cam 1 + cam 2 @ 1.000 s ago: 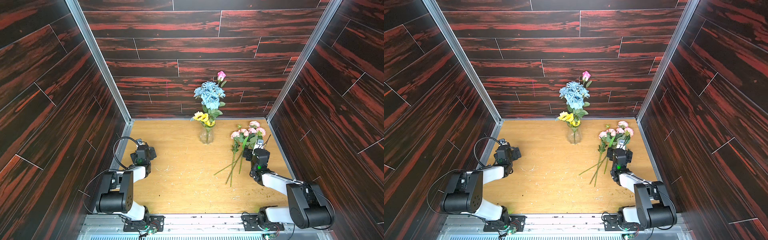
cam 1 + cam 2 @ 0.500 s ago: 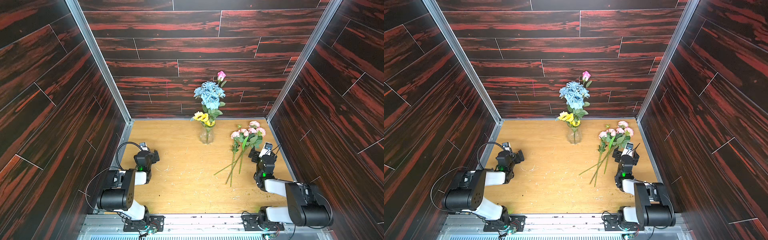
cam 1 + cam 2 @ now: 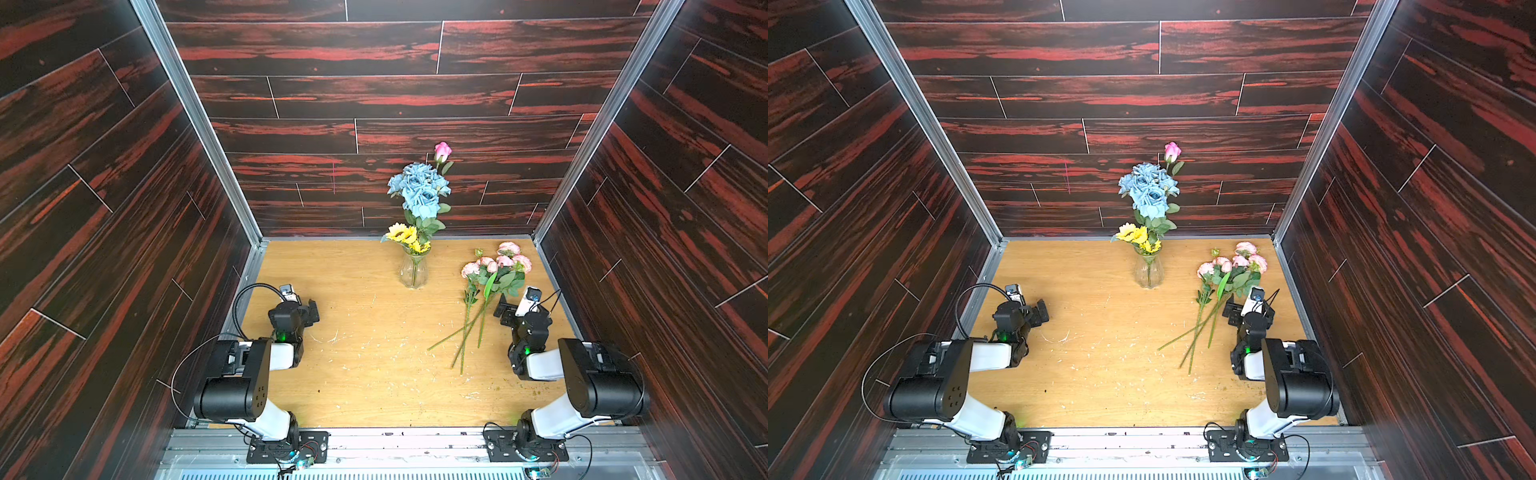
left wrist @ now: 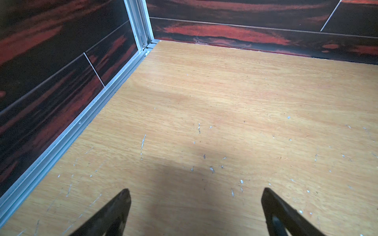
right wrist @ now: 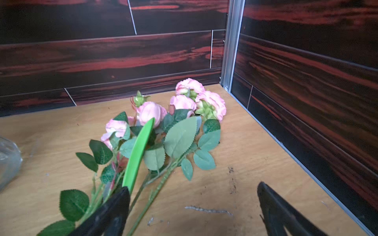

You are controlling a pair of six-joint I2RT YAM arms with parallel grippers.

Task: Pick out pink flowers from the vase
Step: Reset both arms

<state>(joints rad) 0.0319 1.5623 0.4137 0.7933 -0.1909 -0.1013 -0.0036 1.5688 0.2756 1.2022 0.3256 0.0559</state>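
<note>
The clear glass vase (image 3: 413,272) (image 3: 1148,272) stands at the back middle of the wooden table. One pink rosebud (image 3: 442,150) (image 3: 1172,150) still rises from it on a tall stem. A bunch of pink flowers (image 3: 498,264) (image 3: 1233,264) (image 5: 180,106) lies flat at the back right, stems pointing forward. My right gripper (image 3: 505,309) (image 3: 1231,309) (image 5: 193,186) is open just right of those stems and holds nothing. My left gripper (image 3: 311,309) (image 3: 1042,311) (image 4: 195,191) is open over bare wood at the left.
Light-blue roses (image 3: 419,191) and small yellow sunflowers (image 3: 403,235) also stand in the vase. Dark red panelled walls close in the table on three sides. The vase's edge (image 5: 8,159) shows in the right wrist view.
Both arms have moved only a little. The right gripper has drawn slightly away from the laid-down pink flowers. Both grippers stayed open.
</note>
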